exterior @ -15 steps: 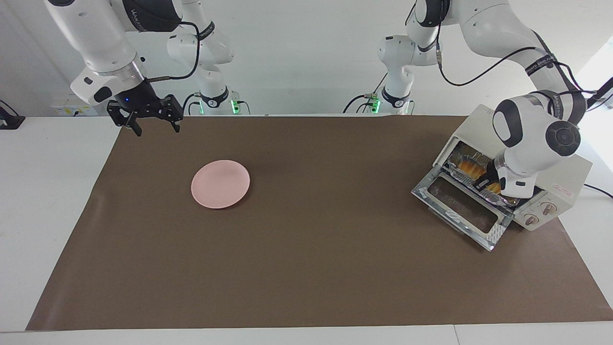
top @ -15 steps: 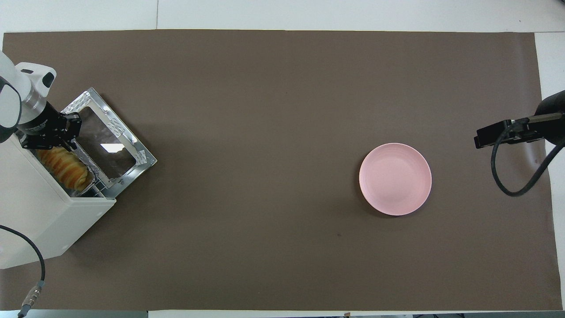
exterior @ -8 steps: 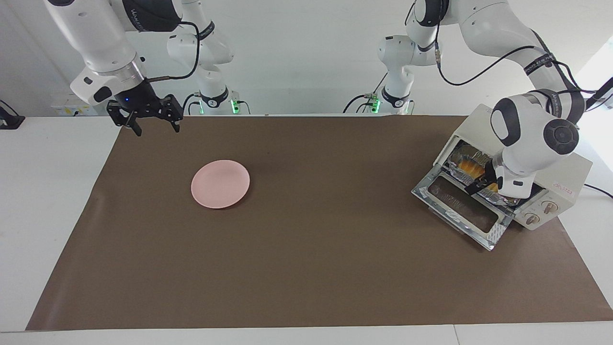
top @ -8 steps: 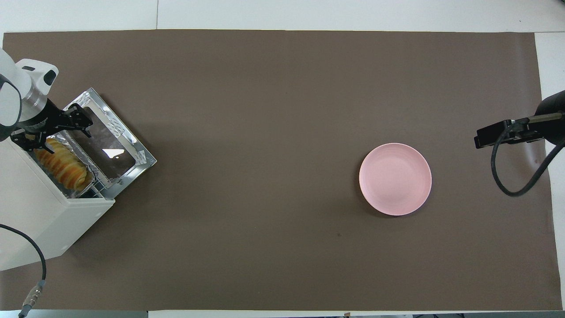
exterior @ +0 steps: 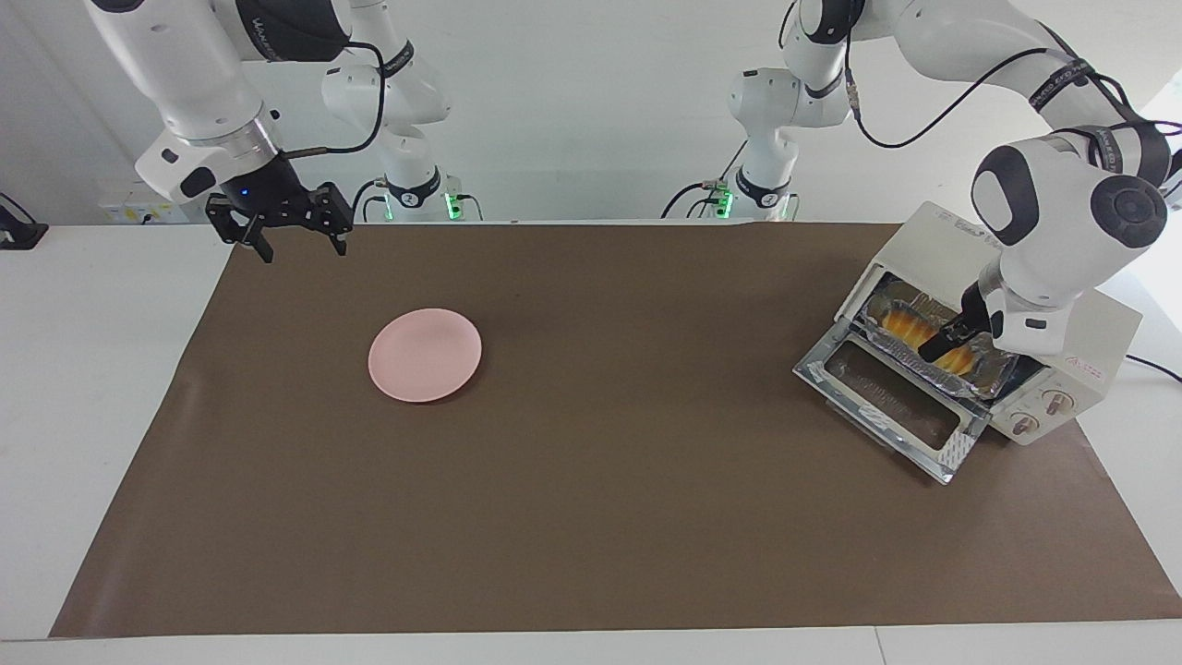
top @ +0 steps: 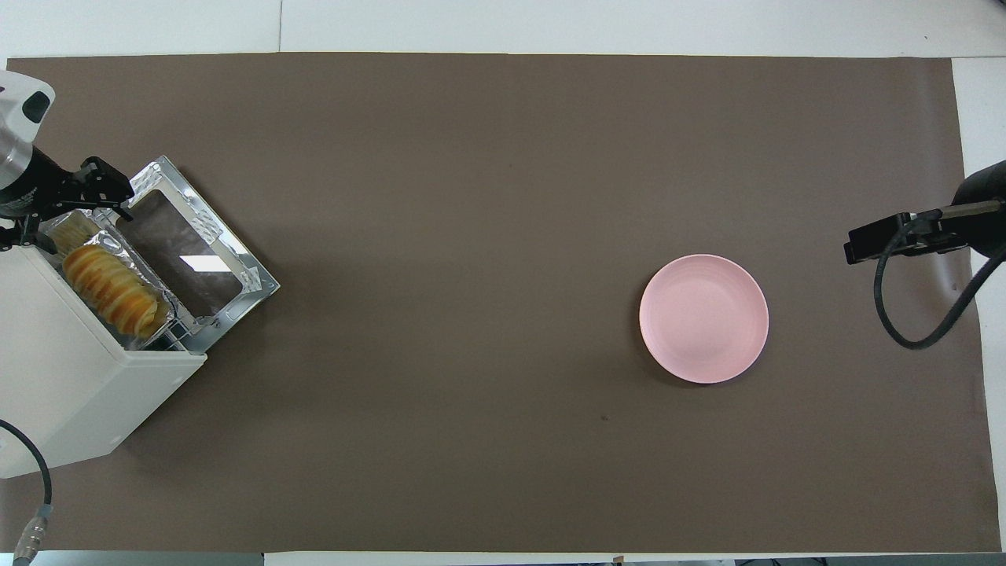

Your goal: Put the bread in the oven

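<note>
Left gripper (exterior: 953, 334) had let go and lifted, fingers apart, just over the bread (exterior: 919, 328). The bread lay below it on the foil tray (exterior: 993, 374) inside the oven (exterior: 1099, 337), so placement looked done, door (exterior: 886, 406) still down. Right gripper (exterior: 295, 235) waited open, well apart, over the table's edge past the pink plate (exterior: 425, 355).

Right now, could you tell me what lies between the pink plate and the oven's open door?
Only bare brown mat separates the plate from the oven door, clearest overhead.

a white table (exterior: 83, 369) under a brown mat (exterior: 600, 508) (plain white wall (exterior: 591, 111)).
</note>
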`<state>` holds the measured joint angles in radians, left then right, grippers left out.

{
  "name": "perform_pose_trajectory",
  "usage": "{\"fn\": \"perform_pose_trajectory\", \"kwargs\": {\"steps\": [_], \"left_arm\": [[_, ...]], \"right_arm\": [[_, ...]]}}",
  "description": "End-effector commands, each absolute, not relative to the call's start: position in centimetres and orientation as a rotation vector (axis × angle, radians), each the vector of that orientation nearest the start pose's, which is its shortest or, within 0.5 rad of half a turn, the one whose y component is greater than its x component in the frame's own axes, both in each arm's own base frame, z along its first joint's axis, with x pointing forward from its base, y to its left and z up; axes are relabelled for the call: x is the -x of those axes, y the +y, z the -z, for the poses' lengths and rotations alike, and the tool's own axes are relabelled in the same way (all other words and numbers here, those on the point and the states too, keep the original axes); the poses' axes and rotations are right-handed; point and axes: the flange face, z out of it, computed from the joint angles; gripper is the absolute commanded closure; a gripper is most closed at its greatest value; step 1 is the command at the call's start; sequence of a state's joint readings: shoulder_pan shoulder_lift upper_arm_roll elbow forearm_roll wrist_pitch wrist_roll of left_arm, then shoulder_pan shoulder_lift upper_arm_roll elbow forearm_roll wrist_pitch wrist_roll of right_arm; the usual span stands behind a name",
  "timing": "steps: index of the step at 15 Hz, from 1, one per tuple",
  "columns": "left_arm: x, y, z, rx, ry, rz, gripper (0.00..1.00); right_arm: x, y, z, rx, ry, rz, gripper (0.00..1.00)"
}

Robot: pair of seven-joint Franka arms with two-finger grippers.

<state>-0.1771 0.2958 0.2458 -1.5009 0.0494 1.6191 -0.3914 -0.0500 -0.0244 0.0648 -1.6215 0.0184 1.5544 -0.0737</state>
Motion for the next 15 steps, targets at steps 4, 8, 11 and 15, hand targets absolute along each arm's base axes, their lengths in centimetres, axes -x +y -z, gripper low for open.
{"fn": "perform_pose_trajectory", "kwargs": {"steps": [4, 8, 11, 15], "left_arm": [[-59.7, 3.1, -58.7, 3.031, -0.539, -0.042, 0.0], [-56.9, 3.4, -62.8, 3.087, -0.314, 0.002, 0.0], [-54.7, 3.4, -64.1, 3.106, -0.279, -0.004, 0.0], [-54.1, 3.3, -64.2, 3.113, -0.279, 0.004, 0.0]], "right_arm": [[-53.7, 0.6, -61.4, 3.108, -0.152, -0.075, 0.0], [-53.7, 0.6, -61.4, 3.109, -0.152, -0.075, 0.0], [-53.7, 0.7, -61.4, 3.108, -0.155, -0.075, 0.0], [-53.7, 0.6, -61.4, 3.108, -0.152, -0.075, 0.0]]}}
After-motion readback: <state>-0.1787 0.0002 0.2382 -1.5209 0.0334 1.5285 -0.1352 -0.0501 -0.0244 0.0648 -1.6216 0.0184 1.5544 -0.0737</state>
